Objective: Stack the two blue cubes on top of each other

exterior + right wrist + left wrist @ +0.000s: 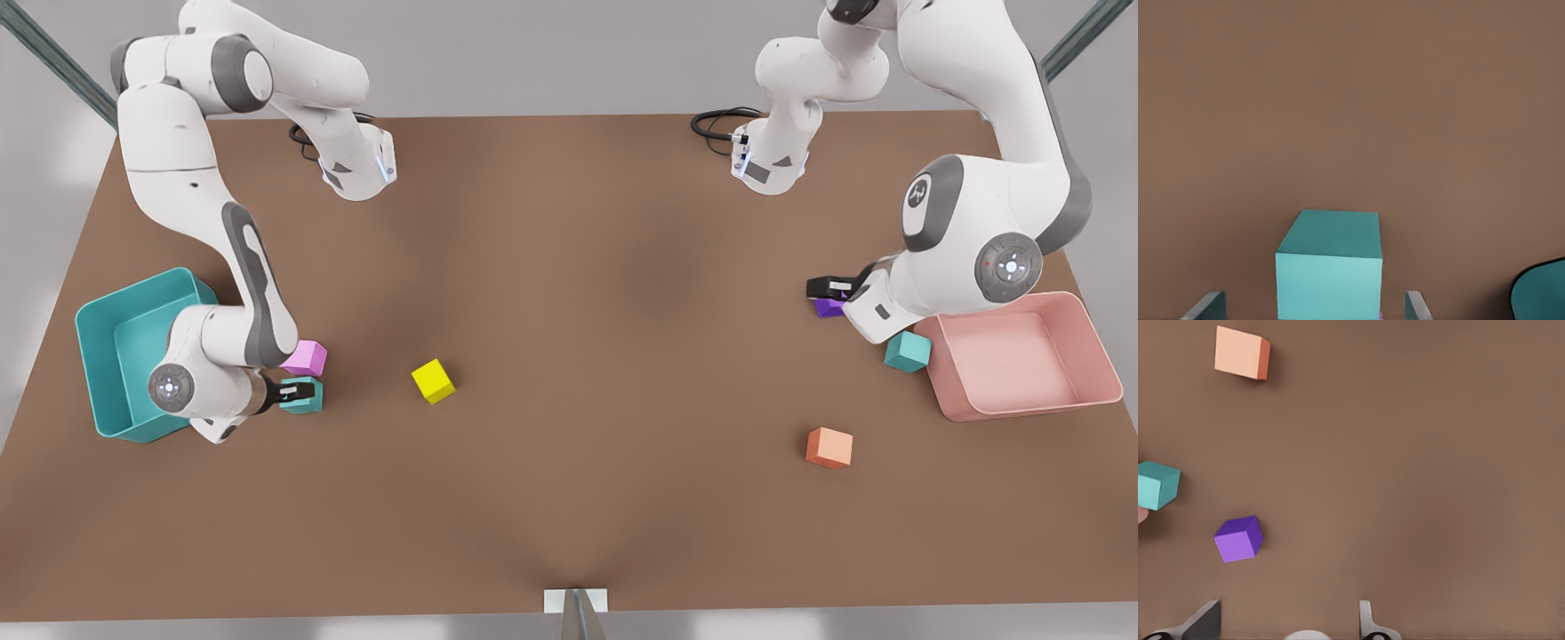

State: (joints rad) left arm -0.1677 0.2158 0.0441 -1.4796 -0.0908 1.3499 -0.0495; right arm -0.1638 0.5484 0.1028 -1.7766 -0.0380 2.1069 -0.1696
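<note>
Between spread fingers of right gripper point(300, 394) sits one blue cube point(1329, 267), seemingly not yet clamped. Left gripper point(822, 287) waits open just over purple cube point(1239, 539); second blue cube point(907, 352) near it. Stacking not begun.

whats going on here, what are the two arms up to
The right gripper, on the front view's left beside the teal bin, sits open around one blue cube, next to a pink cube. The left gripper, open, hangs above the purple cube by the pink bin. The other blue cube lies there untouched, so nothing is stacked.
</note>
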